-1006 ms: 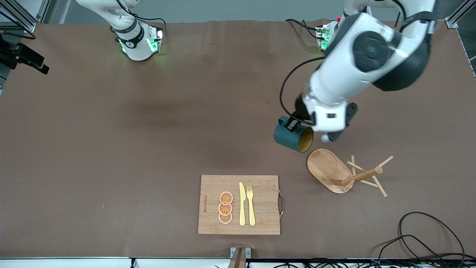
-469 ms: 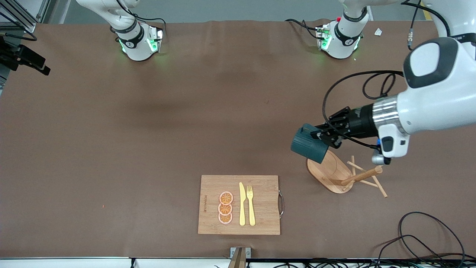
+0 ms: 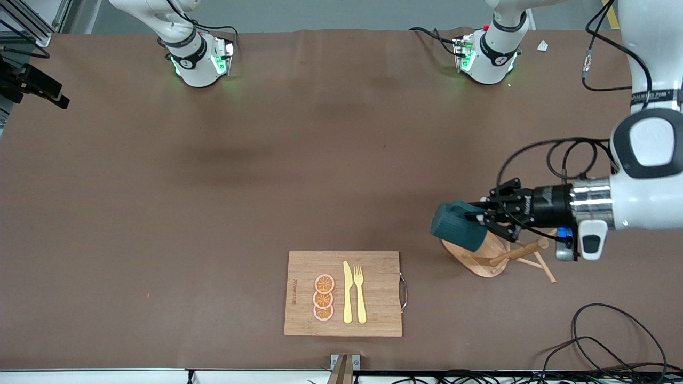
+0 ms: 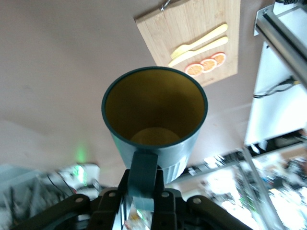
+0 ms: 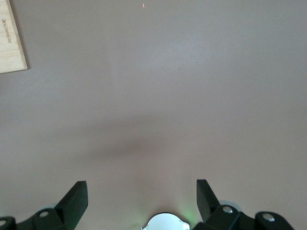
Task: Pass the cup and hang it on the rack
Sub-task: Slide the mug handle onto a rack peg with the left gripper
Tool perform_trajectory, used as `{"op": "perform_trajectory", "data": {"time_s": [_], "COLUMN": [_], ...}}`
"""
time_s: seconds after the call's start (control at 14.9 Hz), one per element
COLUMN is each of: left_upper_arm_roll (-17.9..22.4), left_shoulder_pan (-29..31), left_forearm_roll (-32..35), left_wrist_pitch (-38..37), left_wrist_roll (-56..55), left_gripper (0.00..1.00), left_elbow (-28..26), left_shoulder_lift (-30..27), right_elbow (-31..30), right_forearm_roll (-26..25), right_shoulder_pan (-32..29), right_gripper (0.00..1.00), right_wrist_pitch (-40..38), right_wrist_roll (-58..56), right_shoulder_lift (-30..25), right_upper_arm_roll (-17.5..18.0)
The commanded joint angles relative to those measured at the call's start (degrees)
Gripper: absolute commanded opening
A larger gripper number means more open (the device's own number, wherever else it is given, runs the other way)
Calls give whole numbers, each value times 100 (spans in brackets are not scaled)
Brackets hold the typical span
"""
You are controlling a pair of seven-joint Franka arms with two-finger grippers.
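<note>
Gripping the cup (image 3: 458,225) by its handle, the left claw (image 3: 483,218) holds it out sideways in the air over the rack (image 3: 483,256), above the end of the oval base that lies toward the right arm's end of the bench (image 3: 213,213). From the left wrist view the fingers (image 4: 163,201) are pinched on the flat handle strap, with the cup's mouth facing toward the wrist camera.

The cup looks stiff and fairly light, probably ceramic or hard plastic, so it should keep its shape but might chip if knocked on a peg. Its ribbed outside would give some bite, yet the handle seems the right place to hold, though the loop must stay clear enough for a peg to pass through. Held by the handle alone, it may tend to swing about the grip.

It is a small dark teal cylinder, ribbed outside, yellow-orange inside, with a plain rim and one side handle.

The rack is pale wood, with a central post and thin angled pegs, and it stands toward the left arm's end of the bench from the cutting board (image 3: 299,266).

The right claw (image 5: 142,196) waits with its fingers spread wide, holding nothing, over bare bench well away from the rack.
</note>
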Motion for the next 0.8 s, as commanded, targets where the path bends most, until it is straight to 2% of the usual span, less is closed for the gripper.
{"op": "perform_trajectory", "data": {"time_s": [0.0,0.27,0.74], "left_upper_arm_roll": [-42,-41,-15], "left_shoulder_pan": [133,265,484], "left_forearm_roll": [-441,-450,-345], "left_wrist_pitch": [3,-84,-717], "left_wrist_roll": [-158,-1097,-1126], "left_gripper": [0,0,0], "left_elbow": [26,-1,-18], "left_shoulder_lift": [155,323,489], "right_elbow": [-47,-56,-65], "right_forearm_roll": [78,78,60], "right_shoulder_pan": [-87,-61,-96], "right_gripper": [100,100,100], "right_wrist_pitch": [33,24,-90], "right_wrist_roll": [-259,-628,-779], "right_shoulder_lift": [-19,-10,7], "right_upper_arm_roll": [16,25,16]}}
